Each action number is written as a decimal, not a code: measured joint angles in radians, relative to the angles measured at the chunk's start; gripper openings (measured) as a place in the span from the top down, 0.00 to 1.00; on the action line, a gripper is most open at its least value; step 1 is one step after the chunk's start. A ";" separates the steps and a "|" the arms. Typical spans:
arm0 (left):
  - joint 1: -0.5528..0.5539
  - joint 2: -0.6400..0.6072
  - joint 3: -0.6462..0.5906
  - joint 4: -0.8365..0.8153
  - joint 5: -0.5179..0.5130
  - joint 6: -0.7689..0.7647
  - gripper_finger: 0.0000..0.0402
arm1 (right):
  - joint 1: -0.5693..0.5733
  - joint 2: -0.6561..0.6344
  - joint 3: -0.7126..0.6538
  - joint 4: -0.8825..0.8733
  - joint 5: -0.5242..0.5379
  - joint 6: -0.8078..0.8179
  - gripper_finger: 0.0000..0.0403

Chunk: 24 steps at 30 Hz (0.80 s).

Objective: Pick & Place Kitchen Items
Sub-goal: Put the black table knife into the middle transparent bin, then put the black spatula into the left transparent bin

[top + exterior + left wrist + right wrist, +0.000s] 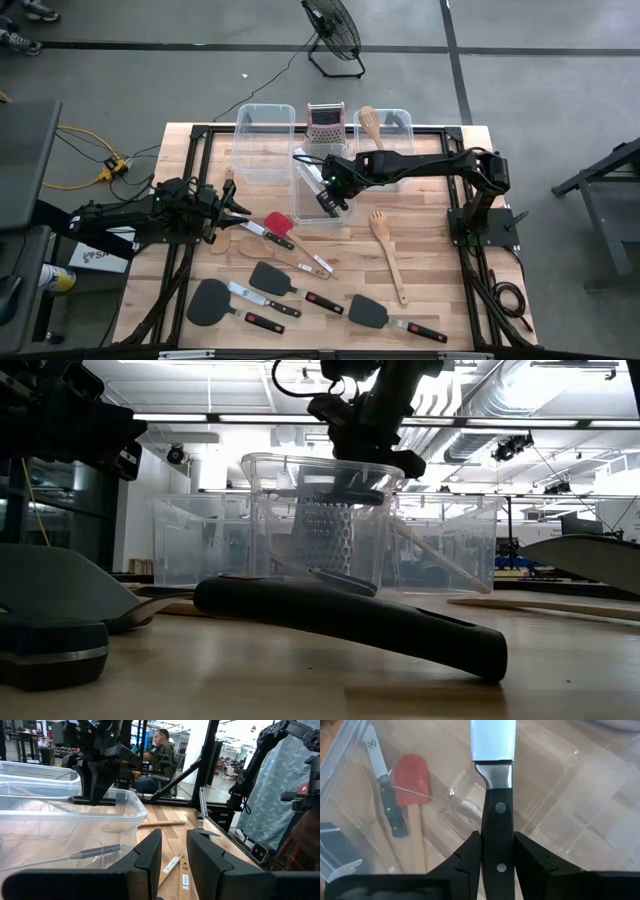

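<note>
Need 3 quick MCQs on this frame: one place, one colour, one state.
1. Where is the grater?
A. between the two far bins
B. inside the middle bin
C. at the table's near edge

2. What colour is the head of the spatula left of the middle bin?
A. black
B. red
C. pale wood

3. What is the state of the right tool?
A. open, empty
B. shut on a wooden spoon
C. shut on a knife

Key:
1 A: the high view shows it standing between the two far bins.
2 B: the head is red in the high and right wrist views.
3 C: the right wrist view shows the black riveted handle clamped between the fingers, above the middle bin.
</note>
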 joint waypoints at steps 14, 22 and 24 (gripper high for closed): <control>0.000 0.000 0.000 0.000 0.000 0.000 0.78 | 0.000 0.000 0.000 -0.009 0.001 -0.025 0.76; 0.000 0.000 0.000 0.000 0.000 0.000 0.78 | -0.006 -0.001 0.000 -0.007 0.003 -0.028 0.67; 0.000 0.000 0.000 0.000 0.000 0.000 0.78 | -0.007 -0.001 0.000 -0.004 0.003 -0.028 0.64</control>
